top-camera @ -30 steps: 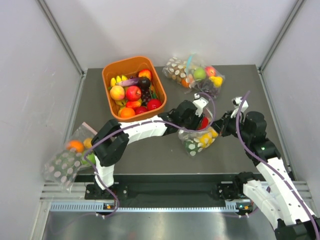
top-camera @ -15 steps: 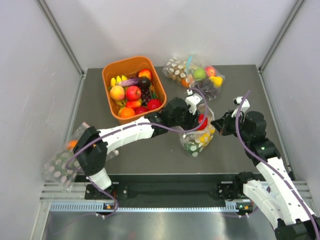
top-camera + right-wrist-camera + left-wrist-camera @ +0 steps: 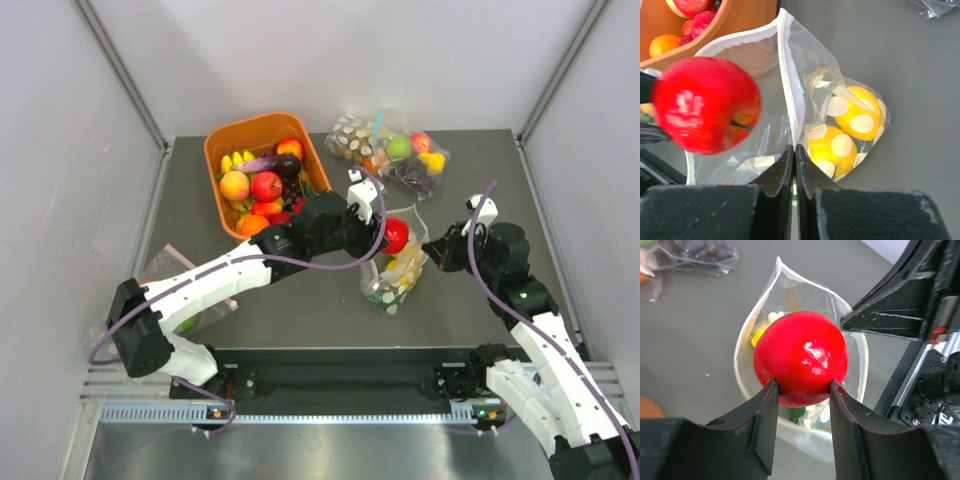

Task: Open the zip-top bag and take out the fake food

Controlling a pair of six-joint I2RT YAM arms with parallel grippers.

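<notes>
The clear zip-top bag [image 3: 393, 275] with white polka dots stands open on the dark table. My left gripper [image 3: 384, 233] is shut on a red fake fruit [image 3: 396, 236] and holds it just above the bag's mouth. In the left wrist view the red fruit [image 3: 800, 357] sits between my fingers, with the open bag [image 3: 790, 295] below it. My right gripper [image 3: 447, 250] is shut on the bag's white zip edge [image 3: 787, 75]. Two yellow fruits [image 3: 860, 112] lie inside the bag [image 3: 810, 100]. A green piece [image 3: 796, 413] shows at the bottom.
An orange basket [image 3: 225, 140] full of toy fruit stands at the back left. A second dotted bag [image 3: 395, 150] with a green apple and grapes lies at the back. A third dotted bag [image 3: 160, 268] lies at the front left, partly under my left arm.
My left gripper has moved left and up with the red fruit, out of the bag's mouth. The left arm has swung leftward. The right gripper has kept its hold on the bag.
</notes>
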